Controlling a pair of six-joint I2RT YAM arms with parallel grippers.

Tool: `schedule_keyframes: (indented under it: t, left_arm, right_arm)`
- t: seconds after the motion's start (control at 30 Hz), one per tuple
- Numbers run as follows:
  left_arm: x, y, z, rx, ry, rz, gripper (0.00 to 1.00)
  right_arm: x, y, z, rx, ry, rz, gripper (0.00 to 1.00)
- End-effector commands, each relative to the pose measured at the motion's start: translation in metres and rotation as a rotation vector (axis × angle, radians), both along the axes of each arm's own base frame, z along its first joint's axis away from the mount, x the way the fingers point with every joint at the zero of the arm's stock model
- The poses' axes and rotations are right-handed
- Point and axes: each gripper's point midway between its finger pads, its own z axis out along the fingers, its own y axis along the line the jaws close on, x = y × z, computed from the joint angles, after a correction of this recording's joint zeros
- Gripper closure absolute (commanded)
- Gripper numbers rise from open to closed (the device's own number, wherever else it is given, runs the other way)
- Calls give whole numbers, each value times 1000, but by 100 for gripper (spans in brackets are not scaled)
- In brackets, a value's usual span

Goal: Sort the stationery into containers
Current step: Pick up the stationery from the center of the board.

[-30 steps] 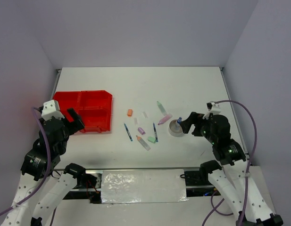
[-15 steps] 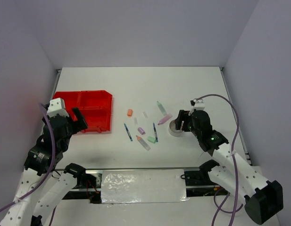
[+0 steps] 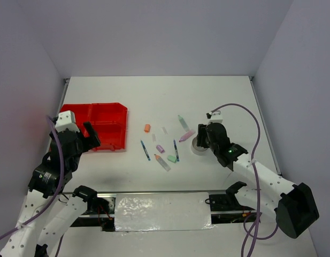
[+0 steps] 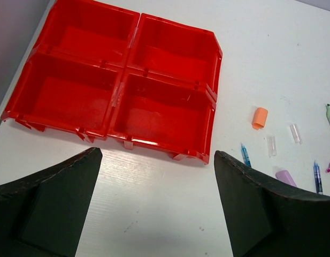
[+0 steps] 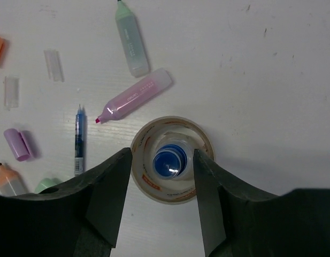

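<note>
**Tool on right arm over tape roll, left tool spread near tray**

Right tool [image 5: 162, 155]: jaws part-way apart and pointing down over the tape roll [image 5: 166, 196], nothing clamped. Right wrist view shows a blue round cap-like item [image 5: 169, 160] standing in the roll's hole, between the jaws. In the top view the right tool [image 3: 201, 140] covers that hole and only the roll's rim [image 3: 197, 148] shows.

Just beyond the roll lies the pink marker [image 5: 135, 96], with the green marker [image 5: 131, 43] past it. A blue pen [image 5: 78, 139] lies to the left, then a purple piece [image 5: 19, 144].

Left tool [image 4: 156, 155]: jaws fully spread, holding nothing, above the white surface [image 4: 154, 214] just short of the red tray [image 4: 124, 88]. Left wrist view shows bare red floor in all four compartments. In the top view the left tool [image 3: 89, 134] hides the tray's [image 3: 108, 115] near left part.

The orange piece [image 4: 259, 117] lies on the surface right of the tray, apart from it. All the stationery lies on the surface, outside the tray.
</note>
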Motion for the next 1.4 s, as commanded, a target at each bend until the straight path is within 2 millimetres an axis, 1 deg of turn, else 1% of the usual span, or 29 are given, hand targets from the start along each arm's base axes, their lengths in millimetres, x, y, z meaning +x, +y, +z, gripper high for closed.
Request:
schedule_keyframes:
  t: [0.0,0.1,0.13,0.2,0.23,0.3,0.37,0.47,0.5,0.53,0.57,0.7,0.77,0.8,0.9,0.93,0.97,1.0,1.03,1.07,1.1,1.13,1.17,1.2,1.23,1.27,1.3,1.33,1.37]
  left_arm:
    - [6,-4,11,-2,-49,-23,1]
    - [7,-7,11,-3,-50,-36,1]
    - [8,-7,9,-1,-42,-40,1]
    - [9,-8,9,0,-39,-45,1]
    - [9,-9,8,1,-34,-46,1]
    - [10,-9,7,3,-31,-48,1]
    - [10,-10,7,3,-29,-49,1]
    - [10,-10,7,1,-32,-51,1]
    - [10,-10,7,1,-32,-51,1]
    - [10,-10,7,2,-32,-51,1]
    - [10,-10,7,1,-32,-51,1]
    - [10,-11,8,0,-35,-59,1]
    - [10,-16,10,-5,-43,-93,1]
    - [10,-18,13,-10,-57,-108,1]
    - [9,-38,18,-22,-86,-231,1]
    - [13,-48,26,-12,-122,-299,1]
    - [11,-70,26,-36,-120,-421,1]
    - [17,-83,20,-36,-81,-487,1]
    - [22,-93,23,-38,-86,-537,1]
    - [25,-104,31,-55,-92,-592,1]
    - [28,-131,27,-94,-53,-726,1]
    - [29,-145,33,-101,-69,-804,1]
    - [34,-160,53,-105,-142,-877,1]
    - [32,-180,54,-127,-147,-1000,1]
    - [35,-187,68,-136,-190,-1029,1]
    - [40,-196,76,-145,-218,-1066,1]
    - [38,-205,85,-140,-249,-1103,1]
    - [35,-213,97,-124,-294,-1137,1]
    - [35,-225,106,-108,-336,-1173,1]
  right_arm:
    - [16,5,23,23,-88,-36,44]
    - [16,1,22,11,-88,-58,48]
    - [16,2,23,8,-90,-52,53]
    - [15,0,24,3,-93,-62,57]
    - [15,0,25,5,-95,-61,61]
    - [13,0,26,5,-93,-63,62]
    - [12,-1,28,7,-92,-63,70]
    - [11,-2,29,4,-91,-69,78]
    - [10,-2,30,4,-91,-70,83]
    - [11,-3,32,5,-95,-74,91]
    - [11,-4,34,6,-97,-75,91]
    - [10,-2,52,21,-131,-62,92]
    - [8,-3,68,36,-153,-57,93]
    - [7,-3,74,45,-160,-58,96]
    - [1,-1,103,87,-185,-39,97]
    - [-2,-1,115,98,-186,-36,97]
    - [-5,1,122,112,-186,-22,98]
    - [-7,3,129,130,-186,-14,100]
    - [-8,5,147,155,-204,-2,100]
    - [-15,5,147,150,-174,8,100]
    - [-18,11,153,174,-161,39,100]
    - [-23,14,167,195,-162,62,100]
    - [-26,17,175,212,-160,83,100]
    - [-32,28,191,261,-164,140,100]
    - [-36,37,197,288,-160,188,100]
    - [-47,52,206,335,-145,285,100]
    - [-51,61,215,358,-133,333,100]
    - [-55,68,221,378,-122,372,100]
    - [-60,76,227,408,-113,417,100]
